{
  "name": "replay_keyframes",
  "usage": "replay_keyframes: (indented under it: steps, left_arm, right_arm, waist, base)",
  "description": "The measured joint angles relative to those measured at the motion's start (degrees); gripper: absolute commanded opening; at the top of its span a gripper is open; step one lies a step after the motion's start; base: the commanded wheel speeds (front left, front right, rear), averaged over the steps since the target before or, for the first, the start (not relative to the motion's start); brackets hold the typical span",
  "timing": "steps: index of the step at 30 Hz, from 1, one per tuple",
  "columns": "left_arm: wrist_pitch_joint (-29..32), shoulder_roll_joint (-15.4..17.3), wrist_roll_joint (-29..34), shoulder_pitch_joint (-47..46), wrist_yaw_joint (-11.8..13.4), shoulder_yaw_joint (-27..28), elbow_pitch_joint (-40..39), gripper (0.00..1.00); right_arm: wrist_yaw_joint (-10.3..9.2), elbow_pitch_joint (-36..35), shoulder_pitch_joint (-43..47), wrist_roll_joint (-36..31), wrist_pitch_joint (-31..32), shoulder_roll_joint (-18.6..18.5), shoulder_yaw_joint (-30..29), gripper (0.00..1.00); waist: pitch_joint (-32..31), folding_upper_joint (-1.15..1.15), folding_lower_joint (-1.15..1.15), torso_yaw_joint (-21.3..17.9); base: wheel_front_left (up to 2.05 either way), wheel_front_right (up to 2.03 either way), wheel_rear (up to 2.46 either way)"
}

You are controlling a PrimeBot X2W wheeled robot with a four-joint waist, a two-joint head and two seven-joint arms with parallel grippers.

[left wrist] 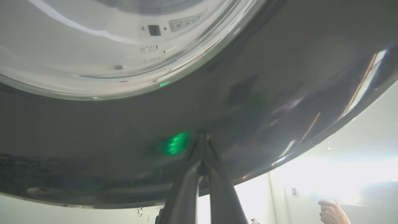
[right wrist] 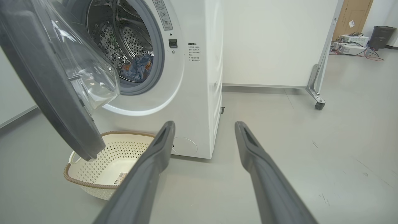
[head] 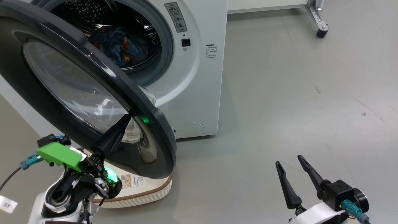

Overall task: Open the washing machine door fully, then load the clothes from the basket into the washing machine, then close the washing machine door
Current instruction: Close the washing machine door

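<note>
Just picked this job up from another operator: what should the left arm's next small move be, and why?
Probably open the shut left gripper and draw it back from the washing machine door, whose black rim its tips touch. The clothes lie in the drum, the basket looks empty, and the door stands partly open.

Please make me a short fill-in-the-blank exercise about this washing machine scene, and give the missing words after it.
1. The clothes lie inside the steel ____ of the washing machine.
2. The basket is ____: no cloth lies in it.
3. The left gripper touches the black rim of the washing machine door with its jaws ____.
4. The right gripper touches nothing, and its jaws are ____.

Missing words: drum; empty; shut; open.
</note>
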Motion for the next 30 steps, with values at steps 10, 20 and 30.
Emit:
replay_keyframes:
  steps: [10, 20, 30]
  left_arm:
    - [-9.4, 4.2, 20.5, 0.7, -2.6, -0.6, -1.2, 1.00]
    - [-34.1, 17.7, 54.0, 8.0, -4.5, -1.5, -6.3, 1.00]
    - [-45.9, 15.1, 73.7, 16.8, -2.9, -8.7, -3.4, 1.00]
  right_arm:
    - [-0.01, -0.6, 0.0, 0.0, 0.0, 0.3, -0.6, 1.00]
    - [0.00, -1.7, -0.1, -0.1, 0.0, 0.8, -3.7, 1.00]
    - [-0.01, -2.1, -0.3, -1.0, 0.0, 0.7, -5.2, 1.00]
  waist:
    - [1.3, 0.00, 0.00, -0.3]
    - [3.4, 0.00, 0.00, -0.3]
    - [3.8, 0.00, 0.00, -0.3]
  base:
    - [0.00, 0.00, 0.00]
    - [0.00, 0.00, 0.00]
    - [0.00, 0.00, 0.00]
